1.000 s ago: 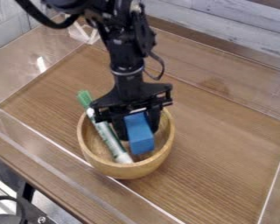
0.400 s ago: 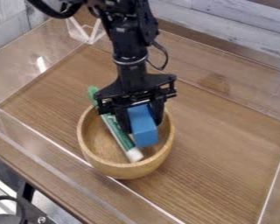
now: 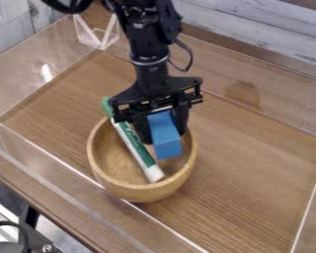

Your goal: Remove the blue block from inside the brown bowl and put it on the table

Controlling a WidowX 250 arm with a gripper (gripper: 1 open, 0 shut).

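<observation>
Gripper (image 3: 157,126), clamped on blue block (image 3: 164,137), sits higher above brown bowl (image 3: 111,176).

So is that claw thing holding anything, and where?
Yes: the fingers pinch the blue block by its upper sides, above the brown bowl.

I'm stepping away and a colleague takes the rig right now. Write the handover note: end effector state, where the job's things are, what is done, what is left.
End effector: shut on the small bright-blue rectangular block, pointing straight down.
Blue block: clamped between the fingers, held over the round light-brown wooden bowl, apparently clear of its floor.
Bowl: sits on the brown wood-grain table, near its front. A white marker with a green cap lies inside it, leaning on the rim.
Done: block grasped.
Left: carry it past the rim, set it on bare table, release.
</observation>
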